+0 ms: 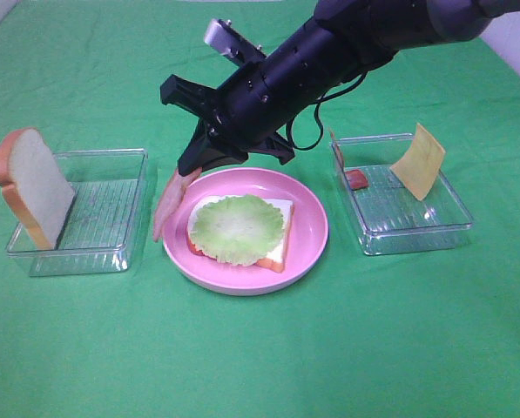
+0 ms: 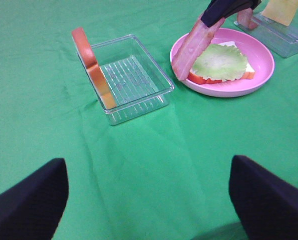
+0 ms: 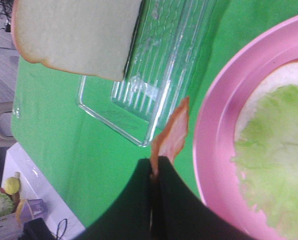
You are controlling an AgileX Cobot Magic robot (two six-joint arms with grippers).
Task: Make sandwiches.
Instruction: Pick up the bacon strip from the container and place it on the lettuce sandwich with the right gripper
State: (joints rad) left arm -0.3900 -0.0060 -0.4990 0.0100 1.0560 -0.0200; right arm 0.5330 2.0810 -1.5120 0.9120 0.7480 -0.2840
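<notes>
1. Over the left rim of the pink plate [image 1: 316,235], we've got the right gripper [image 1: 190,167] clamped on a bacon strip [image 1: 168,205], long axis hanging down.
2. Bread slice [image 1: 286,218] with lettuce [image 1: 238,228] sits just rightward, mid-plate.
3. Meanwhile our left gripper [image 2: 149,195] is spread wide, empty, farther off.

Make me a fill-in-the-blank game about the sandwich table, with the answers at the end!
1. The right gripper is shut on a strip of ____.
2. On the pink plate, the lettuce lies on a slice of ____.
3. In the high view, the cheese square leans in the clear tray on the ____ side.
Missing words: bacon; bread; right.
</notes>
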